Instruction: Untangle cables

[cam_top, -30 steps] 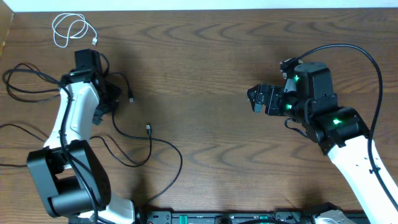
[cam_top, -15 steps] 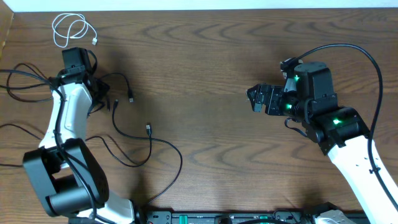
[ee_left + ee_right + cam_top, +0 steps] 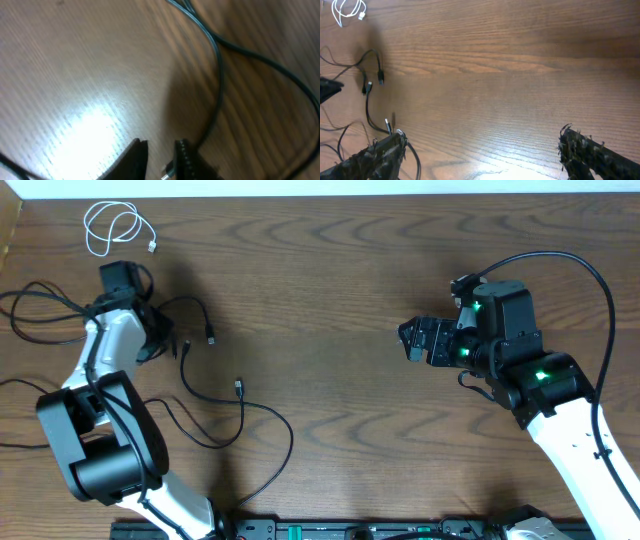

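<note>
Two changes stand out to me from a second ago: my left arm has swung its wrist up toward 10 o'clock, closer to the far-left corner, and the left fingers [image 3: 160, 152], which were spread, have clenched. In the left wrist view they sit almost together, with a black strand running down to the one at 3 o'clock and what looks like a small metal plug tip between them. I cannot confirm from that blurred view that a strand is actually pinched. If it is, I judge this the start of a pull to draw one lead out of the heap. The right fingers [image 3: 410, 342] have not moved and hang spread wide and empty at about 3 o'clock, well apart from everything. The black cables [image 3: 186, 370] lie at 9 o'clock on the surface [image 3: 320, 270], as thin loose loops that cross one another around and under the left arm. A few free plug ends lie on the side toward the middle, and one long curve trails toward 7 o'clock. The white cable [image 3: 112, 227] sits coiled by itself at 11 o'clock, near the black loops but not touching them, so only the black ones still need separating.
</note>
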{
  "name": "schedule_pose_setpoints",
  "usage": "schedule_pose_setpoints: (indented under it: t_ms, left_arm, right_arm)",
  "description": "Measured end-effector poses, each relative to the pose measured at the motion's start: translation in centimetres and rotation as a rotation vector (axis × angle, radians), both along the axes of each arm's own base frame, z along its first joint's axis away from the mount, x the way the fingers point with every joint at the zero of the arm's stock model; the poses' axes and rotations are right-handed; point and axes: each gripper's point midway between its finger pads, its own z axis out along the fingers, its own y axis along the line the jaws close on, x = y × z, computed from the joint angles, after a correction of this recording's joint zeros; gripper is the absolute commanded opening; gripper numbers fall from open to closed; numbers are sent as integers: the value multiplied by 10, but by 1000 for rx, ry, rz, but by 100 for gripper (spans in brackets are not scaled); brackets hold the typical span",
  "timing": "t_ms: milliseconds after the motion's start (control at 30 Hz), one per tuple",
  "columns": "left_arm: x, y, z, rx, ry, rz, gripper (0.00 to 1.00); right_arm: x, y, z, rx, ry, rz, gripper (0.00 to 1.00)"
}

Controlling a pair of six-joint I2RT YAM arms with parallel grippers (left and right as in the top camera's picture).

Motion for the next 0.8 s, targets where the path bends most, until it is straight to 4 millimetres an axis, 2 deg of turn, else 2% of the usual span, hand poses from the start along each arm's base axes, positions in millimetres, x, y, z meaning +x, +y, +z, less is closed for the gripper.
schedule_pose_setpoints:
  t_ms: [133,267,533,800]
  left_arm:
    - [-5,11,-1,-14,-3,30,8]
    - [1,4,-5,-66,-27,4,8]
    - [0,-12,-45,-164,37,-38,8]
    - [8,-16,-44,-187,2,-55,8]
  right_arm:
    - [0,0,0,1,-2,0,95]
    - [2,0,2,3,-11,-1,95]
    - [2,0,2,2,-11,-2,95]
    - [1,0,1,1,-7,-2,94]
